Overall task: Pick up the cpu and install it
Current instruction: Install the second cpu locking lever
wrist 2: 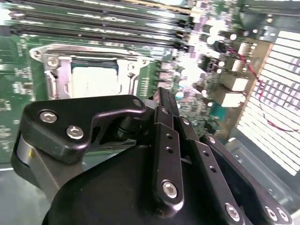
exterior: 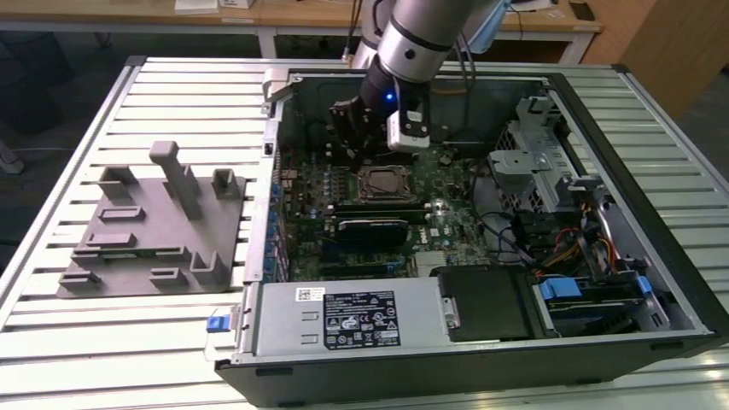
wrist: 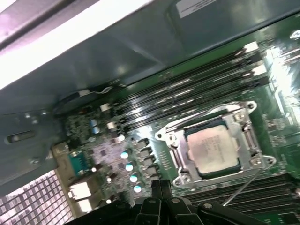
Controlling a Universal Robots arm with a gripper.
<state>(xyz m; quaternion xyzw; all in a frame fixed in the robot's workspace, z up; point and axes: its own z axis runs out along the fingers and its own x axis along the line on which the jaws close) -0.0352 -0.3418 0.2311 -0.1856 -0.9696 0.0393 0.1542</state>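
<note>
In its socket frame (wrist: 213,147), the cpu (wrist: 214,151) sits just beside the closed pincer (wrist: 161,186).

Gripper (exterior: 367,149) hangs inside the open computer case (exterior: 638,111); cpu (exterior: 380,181) sits in the motherboard socket just below the jaws.

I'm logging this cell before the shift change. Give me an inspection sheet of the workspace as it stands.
Surface: slatted metal table bearing an open PC case.
Job's things: cpu lies in the socket frame on the motherboard.
Clutter: grey fixture at the exterior view's left of the case.
Grippers: hand shut, holding nothing, above the board beside the socket.
Cables: bundle by the drive bays.
Surroundings: wooden desks behind.
</note>
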